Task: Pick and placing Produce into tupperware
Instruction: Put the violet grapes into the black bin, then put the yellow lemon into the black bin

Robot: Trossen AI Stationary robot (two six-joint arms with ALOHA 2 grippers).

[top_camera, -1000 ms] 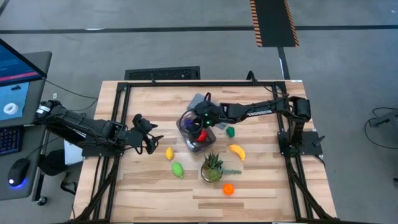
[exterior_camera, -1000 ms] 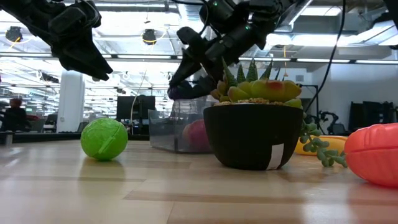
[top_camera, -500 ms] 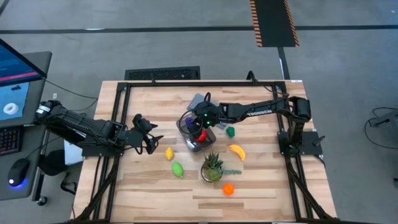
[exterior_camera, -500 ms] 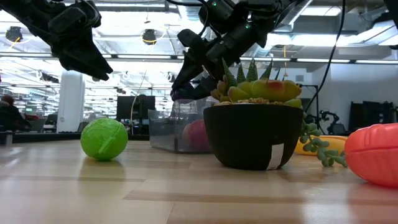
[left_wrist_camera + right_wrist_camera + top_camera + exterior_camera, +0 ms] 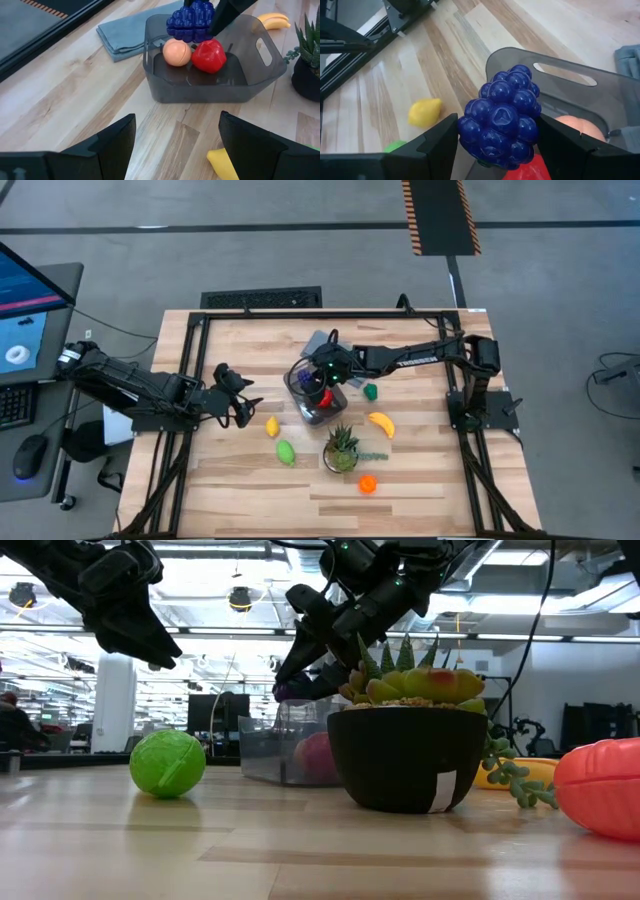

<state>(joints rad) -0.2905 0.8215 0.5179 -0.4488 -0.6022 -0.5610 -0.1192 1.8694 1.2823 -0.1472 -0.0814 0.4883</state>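
Purple grape cluster [image 5: 501, 119] clamped between the fingers of the right gripper [image 5: 501, 150], held above the open tupperware [image 5: 260, 70] near mid-table, not yet released. Inside the tub already: a red pepper-like piece [image 5: 208, 55] and a peach-coloured round fruit [image 5: 177, 52], touching each other on the tub floor. Best lowered straight down into the free part of the tub, clear of the near wall and the handle cutout, fingers parted only once the grapes sit below the rim; dropped from this height onto the two rounded fruits, likely to bounce or roll out. Worth keeping the wrist off the tub wall, since a light tub would probably slide on bare wood.

Outside the tub: yellow lemon [image 5: 271, 426] and green lime [image 5: 286, 451] toward the left arm's side, small green piece [image 5: 371, 391] just beside the tub on the right arm's side, banana [image 5: 381, 422] and orange piece [image 5: 367, 483] further toward the front. Spiky potted plant [image 5: 341, 450] in a dark bowl standing close to the tub. Folded grey-blue cloth [image 5: 125, 31] lying against the tub's far side.

Left gripper [image 5: 240, 395] waiting well apart from the tub, fingers spread, holding nothing.

Pale wooden plank tabletop [image 5: 240, 480] in a black frame. Beyond it, grey floor with a striped hazard mat [image 5: 438, 216], a monitor [image 5: 30, 300] on a side desk, and a bright open workspace with ceiling lights.
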